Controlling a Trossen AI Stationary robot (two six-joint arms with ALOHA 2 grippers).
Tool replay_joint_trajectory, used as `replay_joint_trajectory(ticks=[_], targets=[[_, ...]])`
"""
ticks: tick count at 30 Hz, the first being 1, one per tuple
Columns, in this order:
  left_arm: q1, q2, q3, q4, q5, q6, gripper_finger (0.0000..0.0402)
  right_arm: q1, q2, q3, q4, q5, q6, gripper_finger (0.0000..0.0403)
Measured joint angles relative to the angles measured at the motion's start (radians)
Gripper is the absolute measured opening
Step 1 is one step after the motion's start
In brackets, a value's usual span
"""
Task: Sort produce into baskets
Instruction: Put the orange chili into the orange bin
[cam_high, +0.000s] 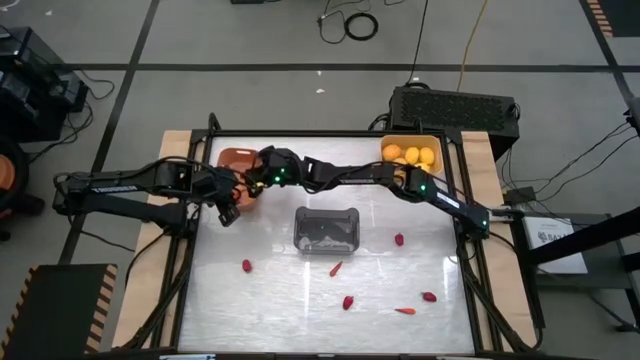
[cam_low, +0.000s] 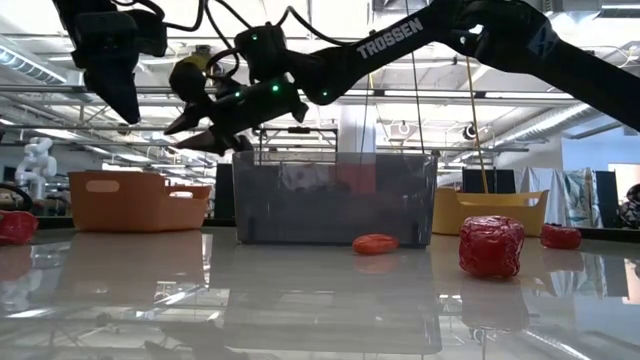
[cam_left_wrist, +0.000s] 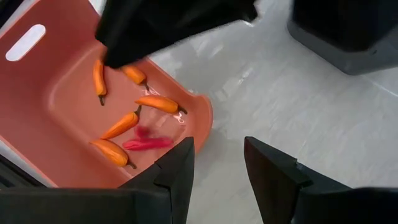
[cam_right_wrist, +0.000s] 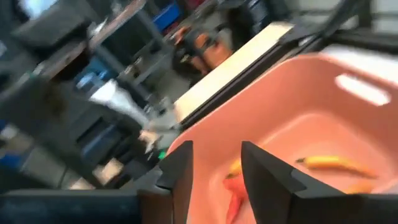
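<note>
The terracotta basket (cam_high: 236, 159) at the far left holds several orange carrot-like sticks (cam_left_wrist: 160, 103) and one red piece (cam_left_wrist: 147, 144). My right gripper (cam_high: 262, 172) hovers over this basket, part open; its wrist view (cam_right_wrist: 216, 149) shows a red piece (cam_right_wrist: 234, 194) with the basket behind it. My left gripper (cam_high: 228, 213) is open and empty just near of the basket's near edge (cam_left_wrist: 205, 118). The yellow basket (cam_high: 410, 152) holds yellow-orange fruits. The grey translucent basket (cam_high: 327, 228) stands mid-table.
Loose red pieces lie on the near half of the table (cam_high: 247, 266), (cam_high: 336, 268), (cam_high: 348, 302), (cam_high: 399, 240), (cam_high: 429, 297), with an orange-red stick (cam_high: 405, 311). A black box (cam_high: 452, 105) stands beyond the far right edge. The two arms are close together over the terracotta basket.
</note>
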Motion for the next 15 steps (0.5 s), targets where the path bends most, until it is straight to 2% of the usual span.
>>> replay_joint_trajectory(ticks=[6, 15], targets=[[0.0, 0.0, 0.0, 0.0, 0.0, 0.007, 0.0148, -0.022, -0.035, 0.0, -0.106, -0.2, -0.04, 0.0134], [0.0, 0.0, 0.0, -0.002, 0.002, 0.018, 0.0148, -0.032, -0.175, 0.001, -0.682, -0.229, -0.227, 0.0134]])
